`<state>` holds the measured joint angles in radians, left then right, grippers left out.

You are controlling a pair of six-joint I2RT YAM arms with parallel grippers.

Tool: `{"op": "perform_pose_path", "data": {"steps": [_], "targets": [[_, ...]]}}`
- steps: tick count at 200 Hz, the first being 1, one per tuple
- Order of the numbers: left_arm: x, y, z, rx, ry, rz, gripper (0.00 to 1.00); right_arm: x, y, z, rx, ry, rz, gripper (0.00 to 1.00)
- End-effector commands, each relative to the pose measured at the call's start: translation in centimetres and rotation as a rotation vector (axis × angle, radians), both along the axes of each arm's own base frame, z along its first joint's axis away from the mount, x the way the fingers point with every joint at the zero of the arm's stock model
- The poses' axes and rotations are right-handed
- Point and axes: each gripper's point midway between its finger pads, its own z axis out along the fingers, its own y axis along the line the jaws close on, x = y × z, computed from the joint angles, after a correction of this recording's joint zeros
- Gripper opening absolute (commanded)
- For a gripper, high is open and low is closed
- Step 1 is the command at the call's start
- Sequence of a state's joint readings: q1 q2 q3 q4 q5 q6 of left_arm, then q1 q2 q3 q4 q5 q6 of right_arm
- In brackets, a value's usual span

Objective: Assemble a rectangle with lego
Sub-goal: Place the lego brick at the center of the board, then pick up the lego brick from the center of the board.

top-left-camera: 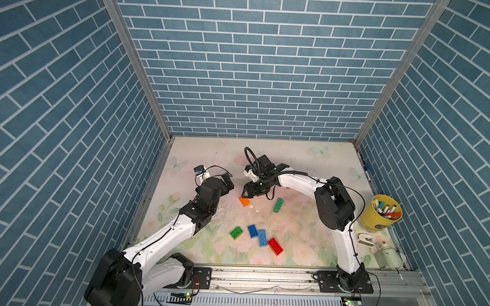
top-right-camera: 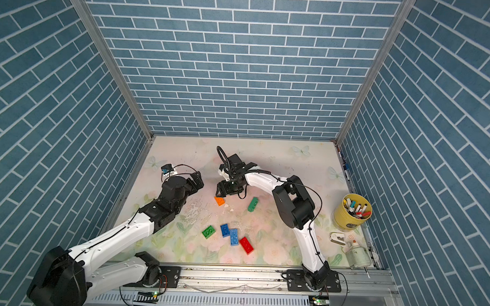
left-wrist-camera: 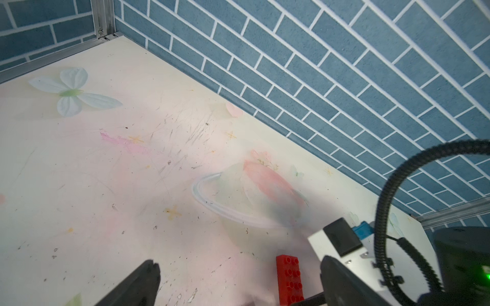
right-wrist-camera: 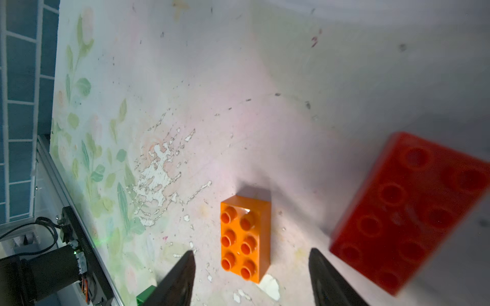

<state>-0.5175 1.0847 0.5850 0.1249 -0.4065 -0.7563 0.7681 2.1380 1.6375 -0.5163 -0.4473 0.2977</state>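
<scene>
Overhead pair; close, seemingly oblique wrist-views

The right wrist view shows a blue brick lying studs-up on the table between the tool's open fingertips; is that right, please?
Not quite: the brick is orange, not blue, as the right wrist view shows. It lies studs-up on the table between the right tool's open fingertips.

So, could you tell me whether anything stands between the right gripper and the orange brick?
Nothing visible does. In the right wrist view the open right gripper frames the orange brick, which lies studs up on the table. The blurred red brick sits outside one finger, apart from the orange one.
</scene>
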Motion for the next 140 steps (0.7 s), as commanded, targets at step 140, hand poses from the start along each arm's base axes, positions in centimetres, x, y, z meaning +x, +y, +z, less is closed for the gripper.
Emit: {"op": "perform_pose_path", "data": {"steps": [140], "targets": [[2.0, -8.5, -3.6, 0.056, 0.133, -0.220, 1.00, -2.5, -16.2, 0.4, -0.293, -0.014, -0.391, 0.68]]}}
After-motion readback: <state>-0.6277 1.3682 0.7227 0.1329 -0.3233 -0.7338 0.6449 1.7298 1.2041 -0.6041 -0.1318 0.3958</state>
